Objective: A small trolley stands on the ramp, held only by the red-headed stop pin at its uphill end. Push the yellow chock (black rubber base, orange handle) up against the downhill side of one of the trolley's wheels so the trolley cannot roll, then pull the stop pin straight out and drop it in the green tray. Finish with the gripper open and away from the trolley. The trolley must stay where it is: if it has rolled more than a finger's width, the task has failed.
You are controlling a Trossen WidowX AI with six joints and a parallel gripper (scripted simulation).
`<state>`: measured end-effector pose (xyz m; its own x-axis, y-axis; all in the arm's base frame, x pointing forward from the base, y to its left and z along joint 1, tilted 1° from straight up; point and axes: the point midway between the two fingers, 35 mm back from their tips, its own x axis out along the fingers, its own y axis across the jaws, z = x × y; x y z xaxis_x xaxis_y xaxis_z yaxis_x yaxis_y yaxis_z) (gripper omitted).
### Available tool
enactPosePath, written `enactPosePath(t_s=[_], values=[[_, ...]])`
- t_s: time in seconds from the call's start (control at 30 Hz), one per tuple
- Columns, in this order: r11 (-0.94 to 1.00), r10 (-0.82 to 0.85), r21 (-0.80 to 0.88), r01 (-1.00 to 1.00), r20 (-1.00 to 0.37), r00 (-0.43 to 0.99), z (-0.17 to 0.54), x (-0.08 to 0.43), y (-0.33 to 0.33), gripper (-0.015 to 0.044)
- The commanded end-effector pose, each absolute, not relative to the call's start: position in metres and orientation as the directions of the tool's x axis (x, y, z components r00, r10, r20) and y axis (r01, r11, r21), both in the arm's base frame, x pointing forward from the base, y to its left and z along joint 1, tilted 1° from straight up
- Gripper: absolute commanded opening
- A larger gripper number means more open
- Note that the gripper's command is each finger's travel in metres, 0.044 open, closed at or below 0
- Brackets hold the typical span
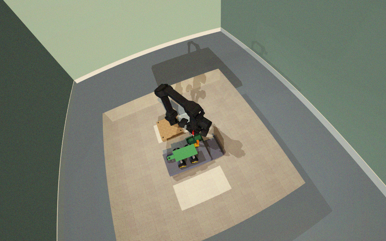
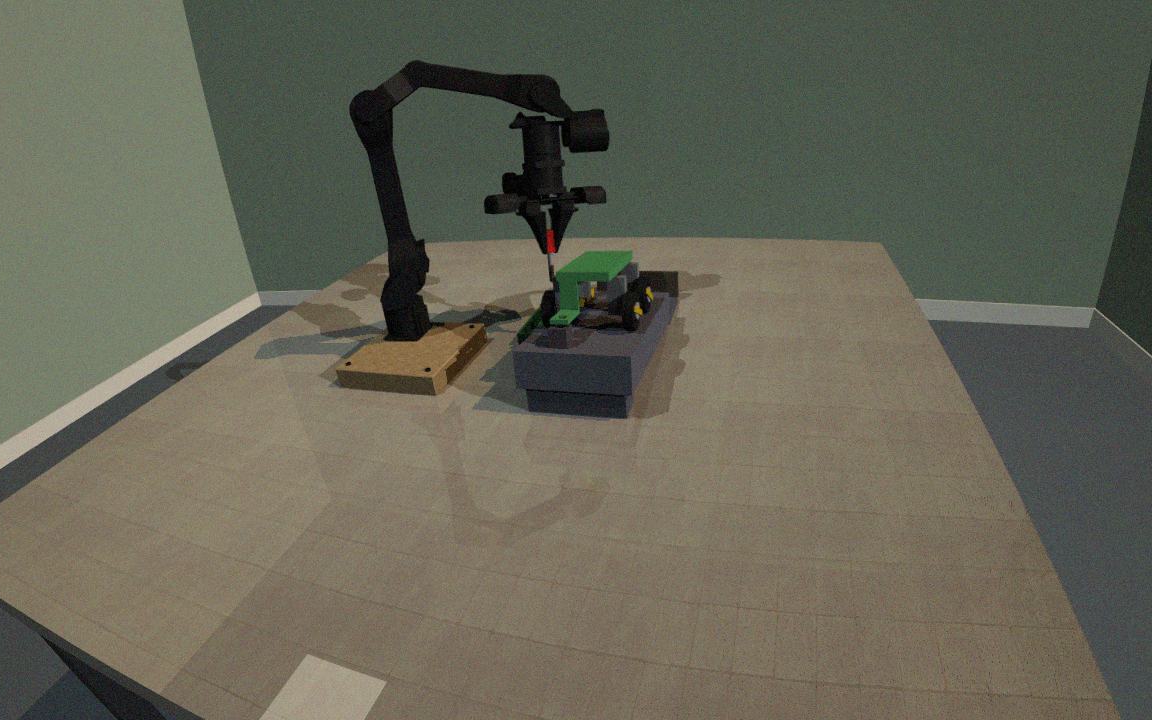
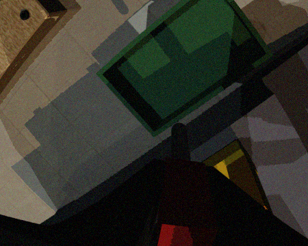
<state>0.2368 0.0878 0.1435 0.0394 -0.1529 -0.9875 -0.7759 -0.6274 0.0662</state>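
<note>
My gripper is shut on the red-headed stop pin, whose shaft points down. The pin is clear of the ramp; in the wrist view its tip shows just outside a corner of the green tray. The tray stands on the table beside the ramp. The green-topped trolley stands on the ramp. The yellow chock with its orange handle sits on the ramp at the trolley's downhill end, on the tray side. Its contact with the wheel is hidden.
The arm's wooden base board stands beside the tray and ramp. An upright end wall closes the ramp's downhill end. The trolley's raised top is close beside the gripper.
</note>
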Motion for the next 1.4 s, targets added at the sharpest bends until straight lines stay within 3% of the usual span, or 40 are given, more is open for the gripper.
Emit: enactPosePath(t_s=[0.0, 0.77, 1.37], values=[[-0.714, -0.127, 0.065, -0.697, -0.991, 0.038, 0.143, 0.236, 0.087, 0.0], [-0.997, 0.0, -0.002, -0.076, -0.999, 0.034, 0.144, 0.237, 0.083, 0.0], [-0.999, 0.004, -0.006, -0.045, -1.0, 0.03, 0.124, 0.222, 0.084, 0.0]])
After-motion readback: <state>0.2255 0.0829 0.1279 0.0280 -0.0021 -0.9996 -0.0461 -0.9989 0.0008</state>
